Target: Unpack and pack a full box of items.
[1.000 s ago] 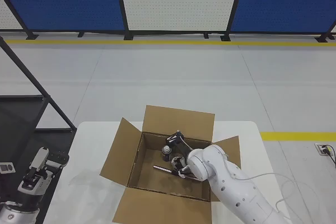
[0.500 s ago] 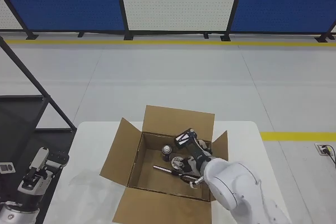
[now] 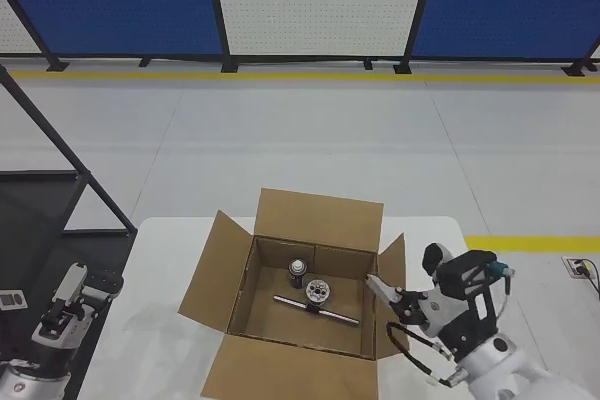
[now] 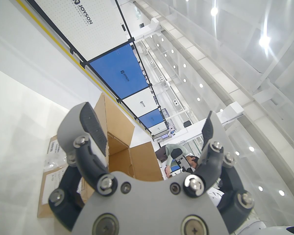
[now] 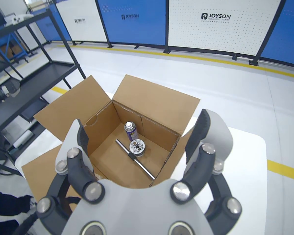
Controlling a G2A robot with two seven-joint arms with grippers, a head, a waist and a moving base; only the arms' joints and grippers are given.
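An open cardboard box (image 3: 242,290) stands on the white table (image 3: 160,330). On its floor are a spray can (image 3: 298,268) standing upright, a round metal part (image 3: 318,291) and a metal rod (image 3: 316,309). My right gripper (image 3: 386,312) hangs open and holds nothing, just outside the box's right wall. Its wrist view looks down into the box (image 5: 156,103) at the spray can (image 5: 130,130), the round part (image 5: 136,147) and the rod (image 5: 137,161) between the open right gripper (image 5: 142,121). My left gripper (image 3: 73,288) is off the table's left edge, open, tilted upward (image 4: 149,113).
A black metal rack (image 3: 30,200) stands left of the table. The box's flaps are spread outward on the left (image 3: 205,275), far and near sides; the right flap (image 3: 392,268) stands more upright. Bare tabletop lies to the left and right of the box.
My right arm has pulled out of the box and swung to the right, so the items inside are uncovered. The box's right flap has tipped more upright. The left arm has stayed still.
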